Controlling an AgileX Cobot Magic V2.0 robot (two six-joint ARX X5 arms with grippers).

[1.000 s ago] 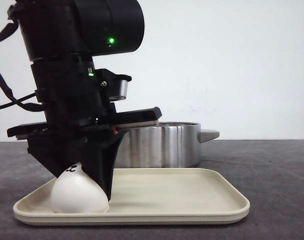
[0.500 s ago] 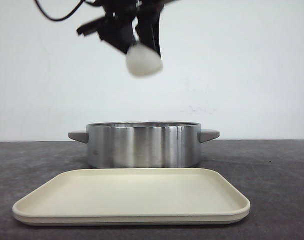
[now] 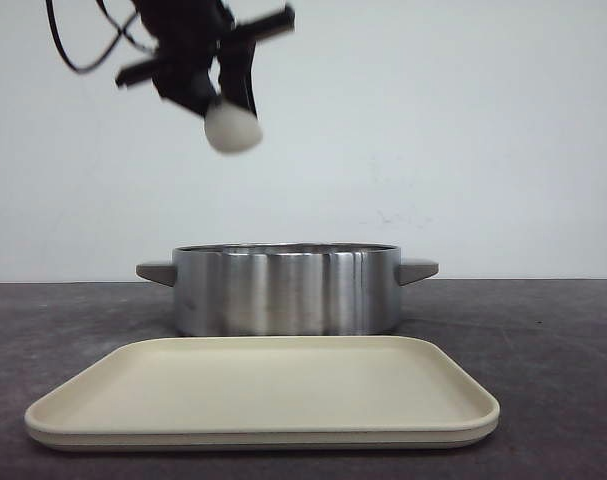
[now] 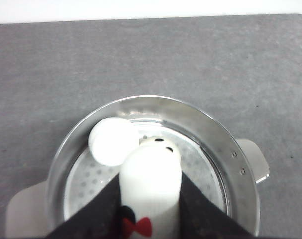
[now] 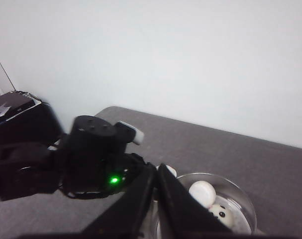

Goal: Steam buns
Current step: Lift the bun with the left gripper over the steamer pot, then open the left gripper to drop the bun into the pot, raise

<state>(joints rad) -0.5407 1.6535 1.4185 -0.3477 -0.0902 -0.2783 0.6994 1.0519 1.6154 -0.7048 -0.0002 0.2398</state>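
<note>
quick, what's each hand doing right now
Left hand: closed on a bun, above the pot.
Right hand: closed, holding nothing.

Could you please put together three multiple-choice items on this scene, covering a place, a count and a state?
1. Where is the held bun? A) on the tray B) on the table C) in the air above the pot
2. How many buns lie in the pot? A) two B) none C) five
3. The left gripper is: A) open B) shut on a bun C) resting on the tray

Answers: 1 C, the front view shows it high over the pot. 2 A, the right wrist view shows a plain bun and a panda-faced bun inside. 3 B, it clamps the held bun.
</note>
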